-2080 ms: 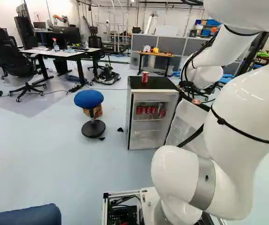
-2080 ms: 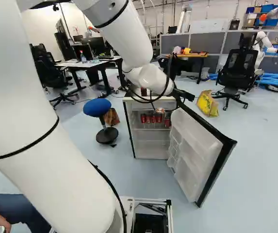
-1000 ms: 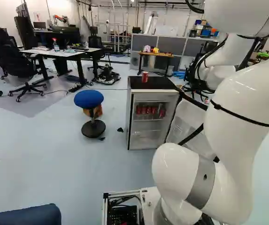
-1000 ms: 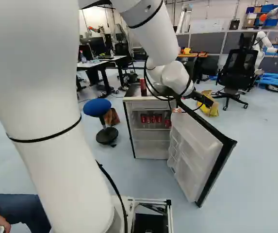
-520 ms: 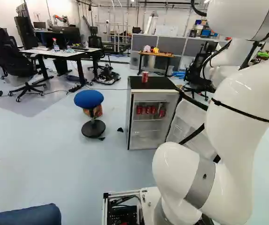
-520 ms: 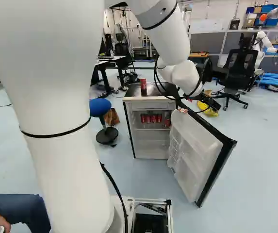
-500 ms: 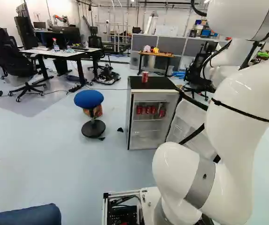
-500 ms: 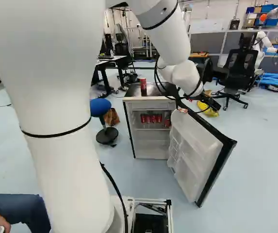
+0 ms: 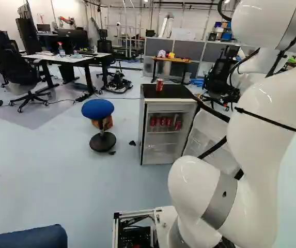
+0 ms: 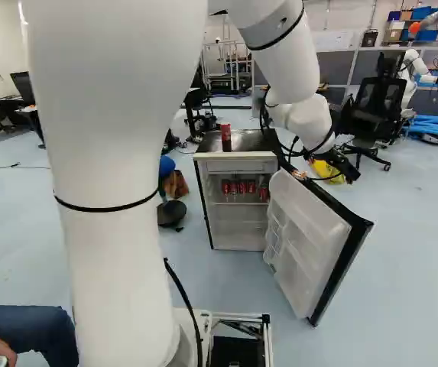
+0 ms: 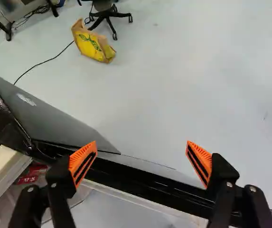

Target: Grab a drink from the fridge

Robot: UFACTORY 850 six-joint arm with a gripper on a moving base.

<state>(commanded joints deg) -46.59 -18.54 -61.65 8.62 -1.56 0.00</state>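
In the right base view my gripper (image 10: 342,165) is over the top edge of the swung-out fridge door (image 10: 310,237). Seen from the wrist, the gripper (image 11: 142,146) stands open with nothing gripped, its orange pads wide apart. The door's black edge (image 11: 140,182) runs below and across the space between the fingers. The fridge (image 9: 143,129) has several red cans (image 9: 163,122) on its upper shelf, away from the gripper. Another red can (image 9: 159,84) stands upright on the black fridge top (image 9: 173,92). Beside one finger, the wrist view shows some red (image 11: 29,176) inside the fridge.
A blue stool (image 9: 98,108) stands beside the fridge. Beyond the door are a yellow bag (image 11: 93,45) and a black office chair (image 10: 371,115). Another robot (image 10: 416,69) is farther back. A person's leg (image 9: 29,238) is near the base at the left.
The arm has swung rightward in the right base view, taking the gripper from near the fridge top out over the open door. Base, fridge, door and cans have stayed put.
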